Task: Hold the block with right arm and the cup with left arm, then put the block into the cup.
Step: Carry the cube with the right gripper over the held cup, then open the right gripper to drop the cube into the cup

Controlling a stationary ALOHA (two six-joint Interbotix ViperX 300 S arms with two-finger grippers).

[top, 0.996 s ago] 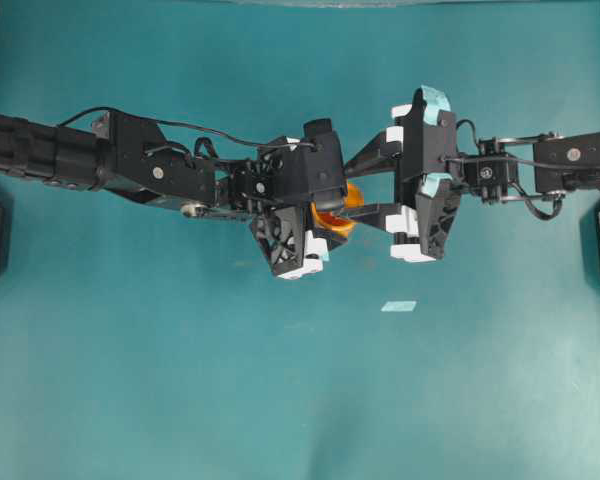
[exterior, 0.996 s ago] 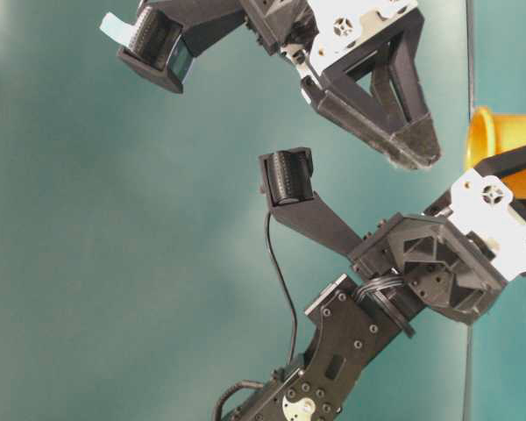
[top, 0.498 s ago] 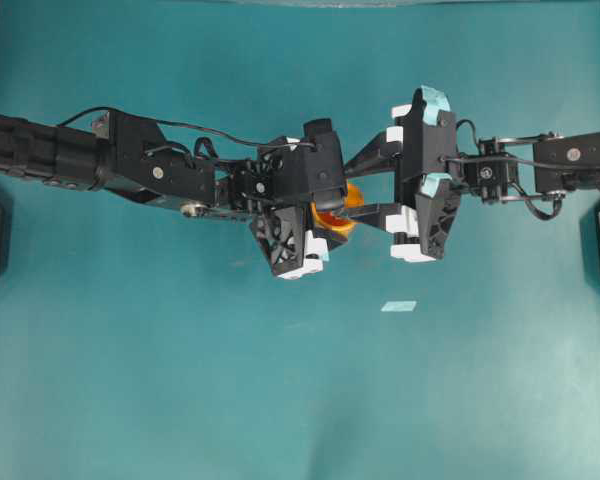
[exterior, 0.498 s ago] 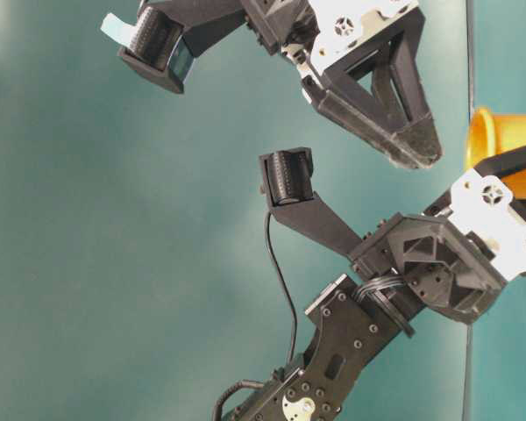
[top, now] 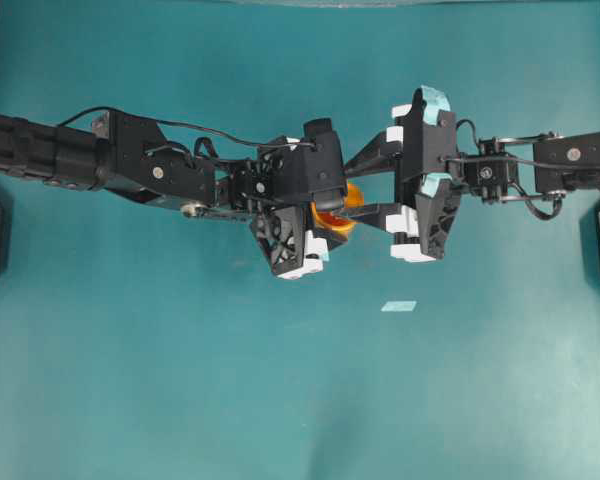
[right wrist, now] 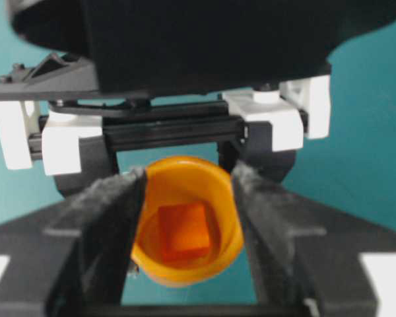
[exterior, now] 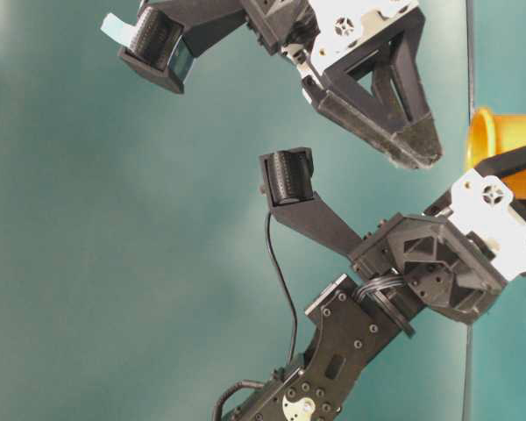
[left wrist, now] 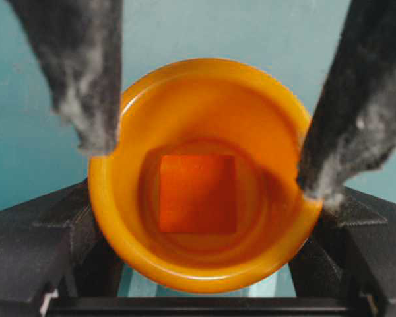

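A: The teal bench [top: 180, 380] is seen below, with both arms met above its middle. The left arm [top: 130, 170] is stretched in from one side, the right arm [top: 540, 165] from the other.

B: And the left claw [left wrist: 198, 165] is clamped across the cup [left wrist: 204, 175], one pad [left wrist: 86, 86] pressed on each side of the rim. The right claw [right wrist: 188, 218] is spread wide with nothing gripped, its fingers [right wrist: 105, 224] set either side of the cup.

A: The block [left wrist: 198, 193] is found flat on the cup's floor, so the drop is judged done.

B: Handling, then. The cup looks light, thin plastic, likely slick and a little springy; it is best taken across the rim, gently. The block is judged small, stiff and light, best pinched on opposite flat faces.

A: Only the wrist views show the block. From overhead, just a sliver of cup is glimpsed; at table level, only the rim [exterior: 495, 132] and part of the side.
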